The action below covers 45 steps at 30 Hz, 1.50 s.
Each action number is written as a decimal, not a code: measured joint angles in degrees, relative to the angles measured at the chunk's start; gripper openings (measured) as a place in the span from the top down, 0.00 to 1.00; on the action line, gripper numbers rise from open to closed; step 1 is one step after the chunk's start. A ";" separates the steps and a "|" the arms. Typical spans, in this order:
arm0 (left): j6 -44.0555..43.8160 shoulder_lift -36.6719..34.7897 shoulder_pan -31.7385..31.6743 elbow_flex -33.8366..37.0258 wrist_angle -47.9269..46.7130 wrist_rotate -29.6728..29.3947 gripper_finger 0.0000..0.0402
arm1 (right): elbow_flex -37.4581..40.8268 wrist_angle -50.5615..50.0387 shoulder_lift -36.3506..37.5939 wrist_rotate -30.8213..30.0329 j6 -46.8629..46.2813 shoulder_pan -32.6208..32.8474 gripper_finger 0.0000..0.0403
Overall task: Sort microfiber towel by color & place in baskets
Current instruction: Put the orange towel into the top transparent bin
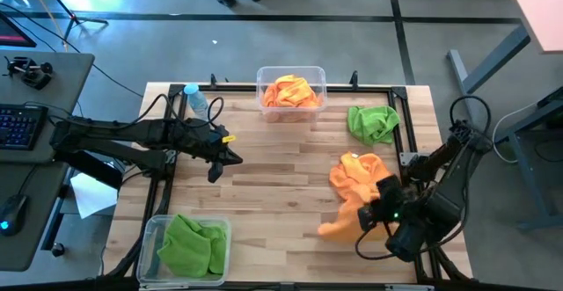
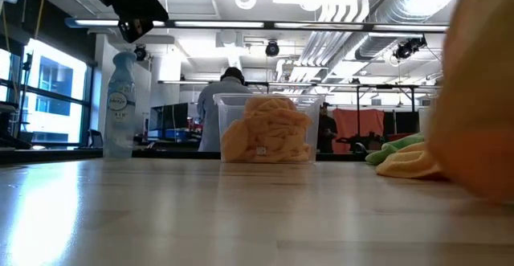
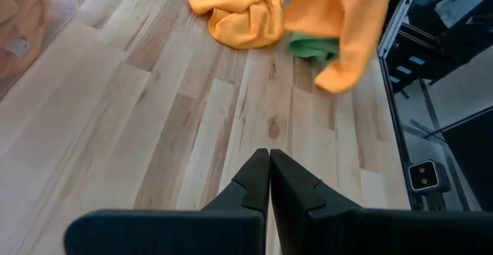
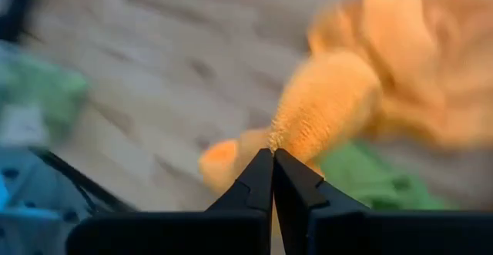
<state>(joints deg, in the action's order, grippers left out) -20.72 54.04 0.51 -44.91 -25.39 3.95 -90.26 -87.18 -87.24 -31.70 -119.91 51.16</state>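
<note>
Orange towel pinched at one corner in right hand, hanging limp above surface near right edge. Soft, light, draggy: lift high over loose towels. Open room to orange basket. Left hand closed, empty, mid-surface.

Even, bright overhead lighting; ceiling lamps glare in the low view; right wrist view motion-blurred; shadows soft.

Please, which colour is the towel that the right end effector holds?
Orange towel, pinched by the right end effector; the right wrist view shows it best.
</note>
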 joint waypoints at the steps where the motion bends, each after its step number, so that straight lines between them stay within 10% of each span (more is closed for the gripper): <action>1: 0.26 0.00 0.00 0.00 -0.01 0.00 1.00 | -0.72 -1.11 0.00 -3.07 0.41 0.00 1.00; 27: 1.01 0.00 0.00 -0.02 -0.04 0.61 1.00 | -0.85 -1.07 0.00 -48.77 7.99 -1.92 1.00; 45: 12.27 0.00 -1.13 -0.03 -3.64 -0.20 1.00 | -0.85 2.43 0.00 -54.82 15.76 -16.94 1.00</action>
<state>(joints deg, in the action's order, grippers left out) -8.45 54.04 -0.62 -44.93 -29.03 3.75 -91.11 -84.76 -87.24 -86.52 -104.15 34.21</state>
